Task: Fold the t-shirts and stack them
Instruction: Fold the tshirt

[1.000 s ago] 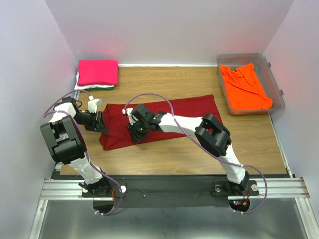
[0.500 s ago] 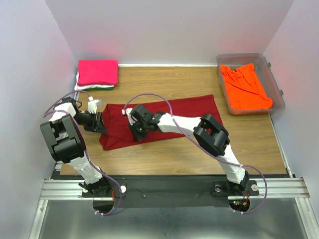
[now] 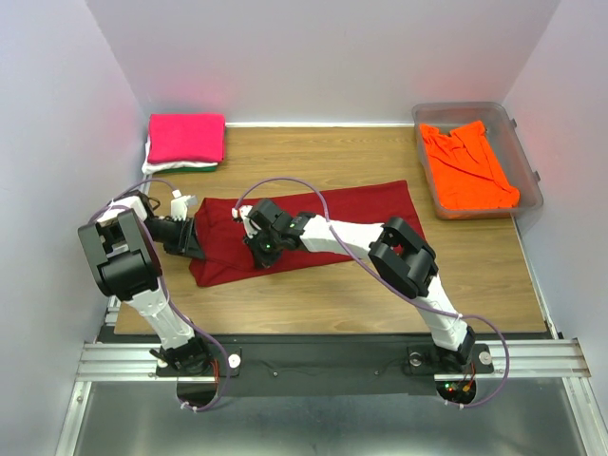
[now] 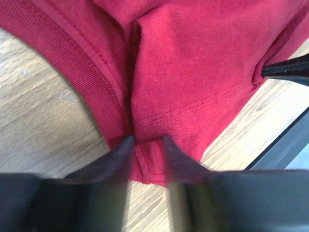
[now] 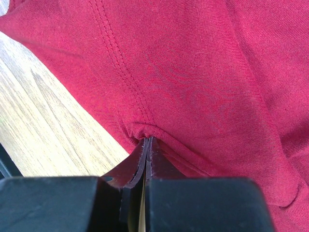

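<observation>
I see the dark red shirt [image 3: 332, 218] lying flat on the bench [image 3: 380, 285]. Its long axis runs left to right, with the right end angled slightly far. My left claw [image 4: 146, 145] stands parted astride a hem fold at its left end. My right claw [image 5: 146, 141] is clenched on a shirt edge just right of that.

Wooden worktop [image 3: 313, 161], grain running left to right. Clear plastic tub [image 3: 456, 112] at far right corner, long side near the right wall. Pale walls [image 3: 323, 57] on three sides. Aluminium rail [image 3: 114, 359] runs along the near edge.
</observation>
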Controlling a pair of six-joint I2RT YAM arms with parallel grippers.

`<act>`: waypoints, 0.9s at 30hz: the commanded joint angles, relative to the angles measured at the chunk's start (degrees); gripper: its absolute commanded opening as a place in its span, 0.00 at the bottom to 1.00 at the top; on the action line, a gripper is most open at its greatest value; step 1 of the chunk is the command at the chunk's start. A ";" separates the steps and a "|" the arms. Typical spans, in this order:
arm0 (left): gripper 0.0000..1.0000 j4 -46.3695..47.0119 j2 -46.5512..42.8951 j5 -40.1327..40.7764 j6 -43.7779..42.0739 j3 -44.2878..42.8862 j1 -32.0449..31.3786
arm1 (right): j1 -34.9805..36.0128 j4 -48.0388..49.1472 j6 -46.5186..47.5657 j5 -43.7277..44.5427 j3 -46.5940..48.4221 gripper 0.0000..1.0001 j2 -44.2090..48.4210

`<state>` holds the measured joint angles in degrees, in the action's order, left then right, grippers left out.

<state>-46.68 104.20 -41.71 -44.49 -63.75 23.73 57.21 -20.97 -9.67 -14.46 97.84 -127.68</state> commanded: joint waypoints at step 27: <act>0.00 -8.70 5.13 -11.46 4.76 -21.06 -3.33 | -9.75 0.58 -3.34 -0.75 8.50 0.01 2.00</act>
<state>-54.89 108.73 -50.52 -42.19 -81.01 21.69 47.81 -21.41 -12.45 -14.68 103.72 -127.44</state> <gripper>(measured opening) 0.025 0.012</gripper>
